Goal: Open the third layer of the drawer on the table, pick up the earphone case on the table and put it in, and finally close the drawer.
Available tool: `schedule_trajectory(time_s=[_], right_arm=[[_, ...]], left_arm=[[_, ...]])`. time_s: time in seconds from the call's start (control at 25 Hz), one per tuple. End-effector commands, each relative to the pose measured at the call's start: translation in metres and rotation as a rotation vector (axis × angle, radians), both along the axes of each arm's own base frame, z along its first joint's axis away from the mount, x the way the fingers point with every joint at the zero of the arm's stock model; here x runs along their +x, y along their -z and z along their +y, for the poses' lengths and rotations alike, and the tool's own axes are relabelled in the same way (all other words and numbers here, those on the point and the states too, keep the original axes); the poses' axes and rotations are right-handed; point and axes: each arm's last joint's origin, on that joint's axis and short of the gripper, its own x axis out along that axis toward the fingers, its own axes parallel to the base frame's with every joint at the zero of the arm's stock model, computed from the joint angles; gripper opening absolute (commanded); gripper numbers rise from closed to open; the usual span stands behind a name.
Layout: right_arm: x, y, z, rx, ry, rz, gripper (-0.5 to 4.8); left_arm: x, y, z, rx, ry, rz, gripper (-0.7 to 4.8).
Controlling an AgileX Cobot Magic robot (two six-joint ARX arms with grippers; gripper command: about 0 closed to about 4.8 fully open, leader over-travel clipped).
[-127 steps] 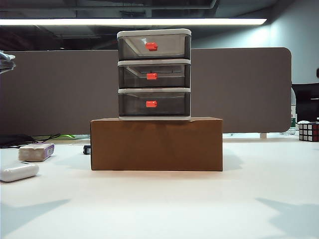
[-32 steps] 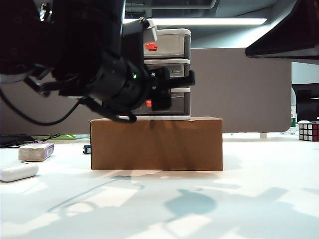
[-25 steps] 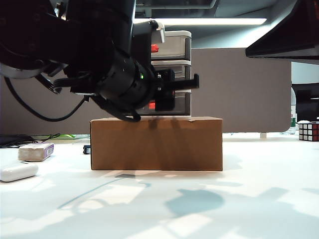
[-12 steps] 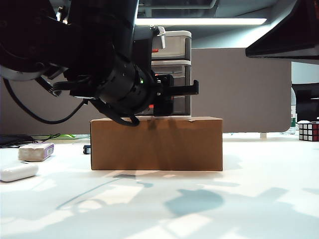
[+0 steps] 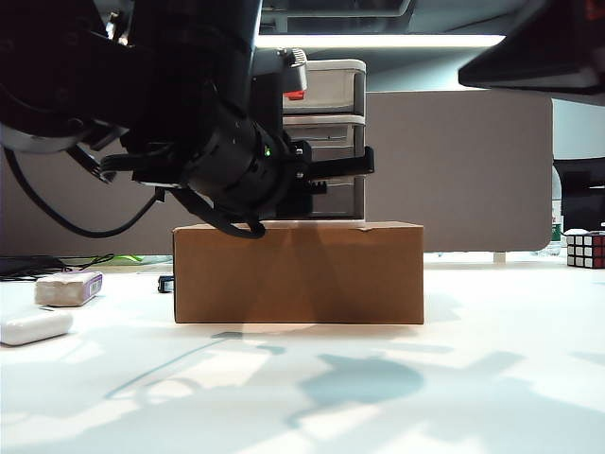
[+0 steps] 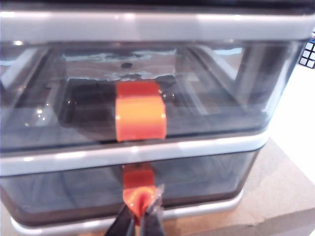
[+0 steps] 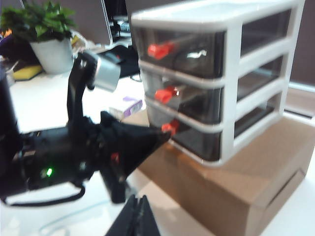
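Note:
The drawer point(image 5: 326, 85) stands on a brown cardboard box point(image 5: 298, 274); my left arm hides most of it in the exterior view. My left gripper point(image 6: 141, 216) is shut on the red handle point(image 6: 139, 189) of the third layer point(image 6: 206, 179), the lowest smoky grey drawer, which sits pushed in. In the exterior view that gripper point(image 5: 301, 189) covers the handle. The white earphone case point(image 5: 36, 326) lies on the table point(image 5: 473, 378) at the far left. My right gripper point(image 7: 137, 200) hangs shut and empty above the table, to the front right of the box point(image 7: 236, 191) and drawer point(image 7: 229, 98).
A beige block with a purple label point(image 5: 68, 288) lies behind the earphone case. A Rubik's cube point(image 5: 585, 250) sits at the far right. My right arm point(image 5: 539, 47) looms dark at the upper right. A potted plant point(image 7: 44, 29) stands behind.
My left gripper's jaws have closed on the lowest drawer's red handle, which now hides behind them in the exterior view. The right arm's dark shape has risen slightly.

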Motion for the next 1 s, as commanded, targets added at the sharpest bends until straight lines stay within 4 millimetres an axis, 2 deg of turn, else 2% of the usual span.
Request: schedule_trajectory(time_s=[0.04, 0.28, 0.44, 0.56, 0.8, 1.0], right_arm=[[0.02, -0.013, 0.009, 0.025, 0.0, -0.056, -0.05], [0.076, -0.03, 0.038, 0.012, -0.107, 0.005, -0.05], [0.124, -0.038, 0.063, 0.001, -0.188, 0.113, -0.05], [0.138, -0.042, 0.069, -0.006, -0.19, 0.131, -0.05], [0.143, -0.043, 0.069, -0.014, -0.097, 0.124, -0.06], [0.144, -0.042, 0.067, -0.023, -0.038, 0.132, -0.05]], left_arm=[[0.0, -0.001, 0.0, -0.029, 0.0, 0.004, -0.06], [0.0, -0.001, 0.0, -0.029, 0.001, 0.005, -0.06], [0.0, -0.001, 0.0, -0.03, 0.001, 0.005, -0.06], [0.0, -0.001, 0.0, -0.042, 0.0, 0.008, -0.06], [-0.001, 0.0, 0.001, -0.045, 0.001, 0.011, -0.06], [-0.018, 0.009, 0.002, -0.06, 0.01, 0.024, -0.06]])
